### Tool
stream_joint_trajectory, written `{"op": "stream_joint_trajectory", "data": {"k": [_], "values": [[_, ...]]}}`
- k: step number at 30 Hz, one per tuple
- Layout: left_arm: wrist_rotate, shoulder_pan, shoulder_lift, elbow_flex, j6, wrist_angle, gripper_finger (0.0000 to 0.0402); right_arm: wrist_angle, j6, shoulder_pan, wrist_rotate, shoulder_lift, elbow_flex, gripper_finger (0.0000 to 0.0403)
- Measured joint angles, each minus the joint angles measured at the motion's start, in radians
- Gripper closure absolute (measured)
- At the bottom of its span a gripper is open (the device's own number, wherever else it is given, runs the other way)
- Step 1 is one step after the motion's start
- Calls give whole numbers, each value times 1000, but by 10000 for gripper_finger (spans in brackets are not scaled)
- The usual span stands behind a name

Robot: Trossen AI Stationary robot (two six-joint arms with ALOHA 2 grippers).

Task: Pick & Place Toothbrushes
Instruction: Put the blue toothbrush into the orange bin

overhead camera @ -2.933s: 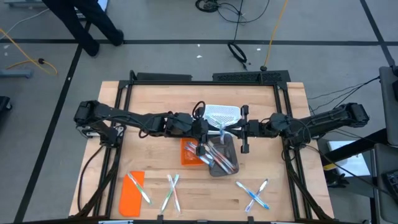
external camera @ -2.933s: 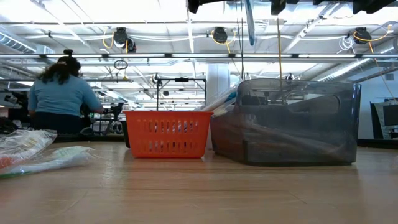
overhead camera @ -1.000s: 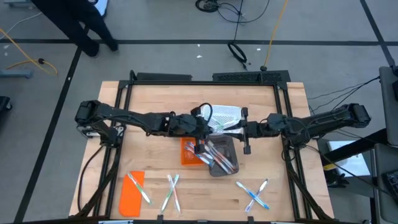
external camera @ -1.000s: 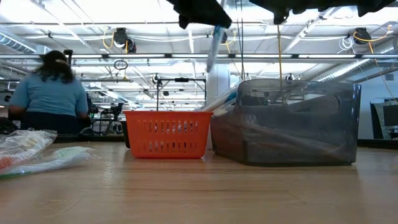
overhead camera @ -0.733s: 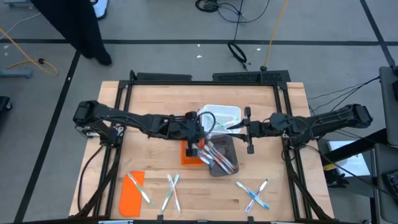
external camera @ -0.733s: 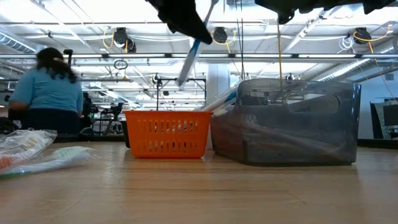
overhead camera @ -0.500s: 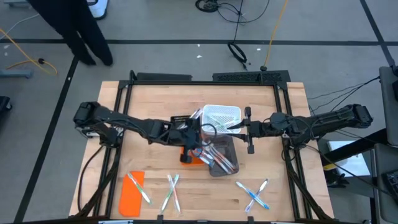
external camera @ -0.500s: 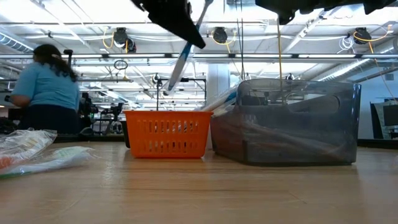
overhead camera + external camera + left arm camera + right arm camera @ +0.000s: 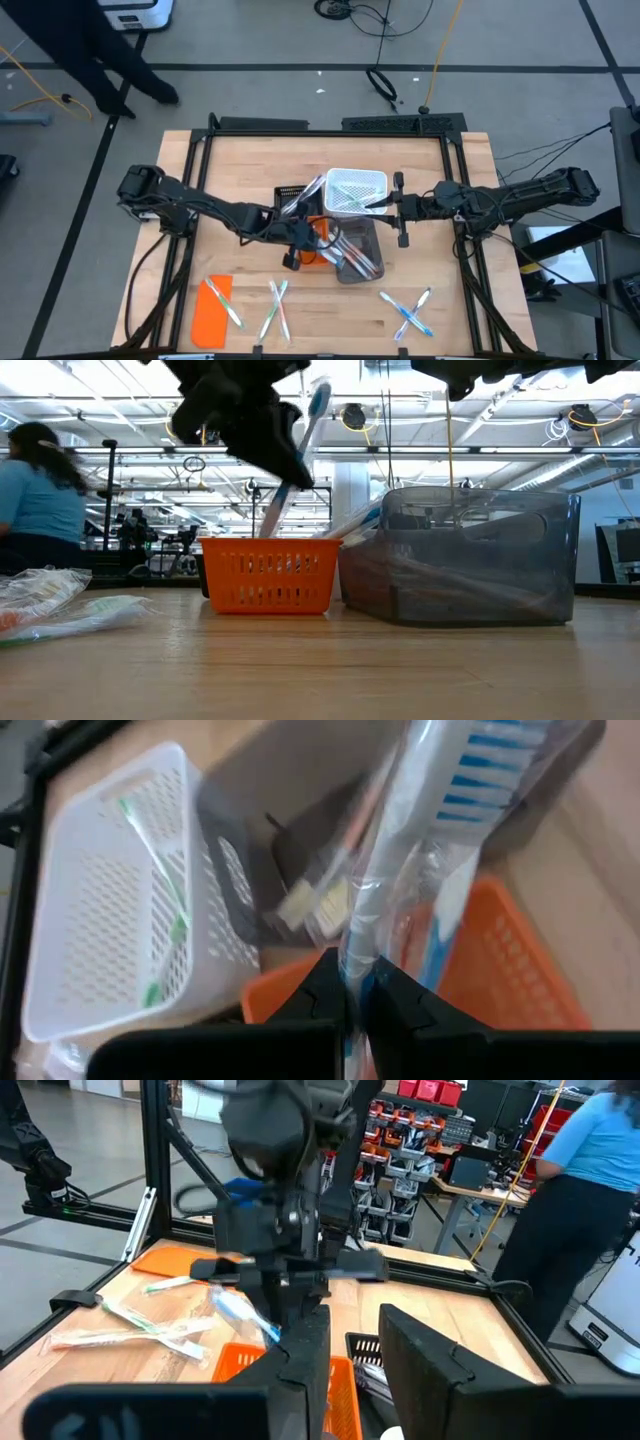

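Note:
My left gripper (image 9: 298, 222) hangs over the orange basket (image 9: 312, 254), shut on a blue-bristled toothbrush (image 9: 303, 435) in a clear wrapper. Its head is up and its lower end is just above the basket (image 9: 266, 574). My right gripper (image 9: 378, 204) is open in the air at the right side of the white basket (image 9: 355, 188), which holds a green toothbrush (image 9: 160, 860). The grey bin (image 9: 358, 252) holds several toothbrushes. More toothbrushes lie loose on the table (image 9: 276, 308) (image 9: 408, 312). My left gripper pinches the toothbrush between its two fingers (image 9: 328, 982) near the brush's middle. The brush is lifted clear and tilted. Its bristled head (image 9: 490, 770) points up and toward the table's right, and its lower end (image 9: 268, 520) hangs below the fingers above the orange basket.
A flat orange lid (image 9: 212, 310) with a toothbrush across it lies at the near left. A clear bag (image 9: 50, 605) lies on the table's left. A black frame (image 9: 330, 128) borders the table. A person (image 9: 35, 500) stands in the room beyond.
My left gripper has moved down and toward the table's near-left, from above the grey bin and white basket to over the orange basket, carrying the toothbrush. The brush has tipped from nearly upright to a slant, and its lower end has come down near the basket's rim.

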Motion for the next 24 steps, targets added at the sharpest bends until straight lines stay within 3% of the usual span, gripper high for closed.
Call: {"op": "stream_joint_trajectory", "data": {"k": [6,13,24], "values": [[0,0,0,-52,39,37,392,0,-4,0,0,0,0,324],[-1,2,0,-61,29,40,331,0,-6,0,-1,0,0,325],[-3,6,0,-61,-11,40,279,-33,2,0,27,0,0,326]]}}
